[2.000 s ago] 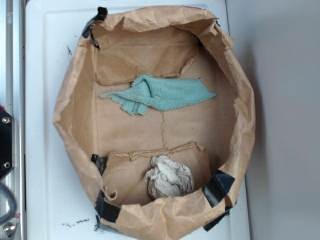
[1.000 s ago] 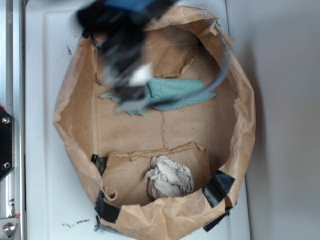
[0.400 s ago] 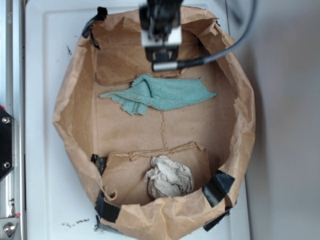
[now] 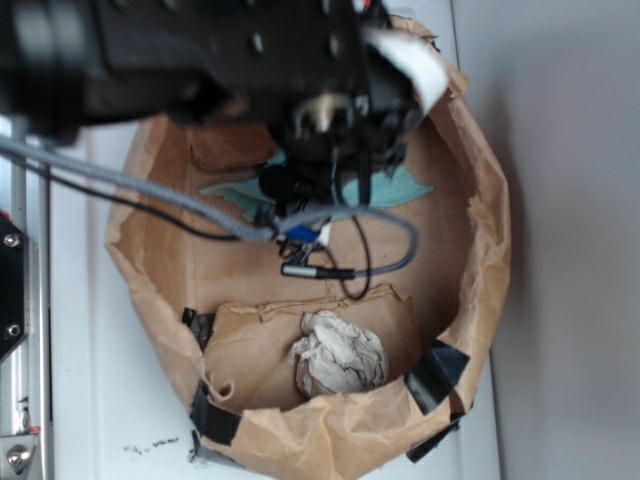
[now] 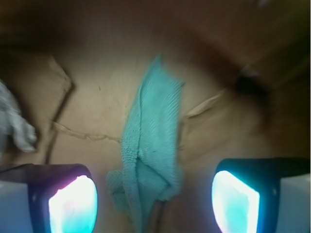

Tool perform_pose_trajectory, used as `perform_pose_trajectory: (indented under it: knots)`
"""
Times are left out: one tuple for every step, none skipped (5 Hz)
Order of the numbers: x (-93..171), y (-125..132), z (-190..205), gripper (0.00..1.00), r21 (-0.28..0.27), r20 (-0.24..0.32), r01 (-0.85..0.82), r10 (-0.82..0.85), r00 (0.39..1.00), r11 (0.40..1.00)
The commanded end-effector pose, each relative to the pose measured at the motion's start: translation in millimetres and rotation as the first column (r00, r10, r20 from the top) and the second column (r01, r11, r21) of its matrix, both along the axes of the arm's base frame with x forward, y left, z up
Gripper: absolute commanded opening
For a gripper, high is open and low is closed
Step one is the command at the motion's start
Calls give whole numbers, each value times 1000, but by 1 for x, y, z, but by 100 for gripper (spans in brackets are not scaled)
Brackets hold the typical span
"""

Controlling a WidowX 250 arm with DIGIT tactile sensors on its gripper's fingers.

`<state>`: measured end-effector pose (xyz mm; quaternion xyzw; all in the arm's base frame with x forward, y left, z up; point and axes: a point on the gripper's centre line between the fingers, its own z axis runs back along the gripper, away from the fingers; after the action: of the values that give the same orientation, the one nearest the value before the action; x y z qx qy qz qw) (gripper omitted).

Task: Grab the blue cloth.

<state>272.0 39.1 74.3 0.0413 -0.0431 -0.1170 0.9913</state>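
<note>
A shallow tray made of crumpled brown paper (image 4: 480, 250), its folded-up walls patched at the corners with black tape, is sitting on a white worktop (image 4: 80, 330). Seen from above, the black robot arm (image 4: 180, 50) is reaching in from the worktop's top left corner and is covering much of the tray's upper half, with grey and black cables (image 4: 150, 195) looping down from it across the tray floor.

The soft, light teal-blue terry cloth (image 4: 405, 188) is lying flat on the tray floor in the upper half, near the middle. In the overhead view only its right tip and a sliver of its left edge are showing past the arm. A greyish-white wrinkled wad of cloth (image 4: 338, 355) is resting near the tray's bottom edge, well apart from the teal one.

From the wrist camera, the teal cloth (image 5: 153, 145) is appearing as a long folded strip with a ribbed weave, running from the middle of the view down to its lower edge. The gripper (image 5: 153, 204) is spread wide, its two fingers (image 5: 73, 204) glowing bluish-white, one on either side of the strip's bunched near end, and neither seems to be touching the fabric. The pale wad (image 5: 14, 124) is peeking in at the left edge of this view.
</note>
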Motion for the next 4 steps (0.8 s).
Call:
perform_pose_trajectory:
  knots:
    - [6, 10, -34, 100, 67, 14, 3, -4, 1000, 998]
    - [2, 10, -49, 100, 68, 4, 5, -5, 1000, 998]
    - [-48, -40, -86, 0, 68, 6, -19, 18, 1000, 998]
    - [-98, -43, -83, 0, 53, 18, -16, 15, 1000, 998]
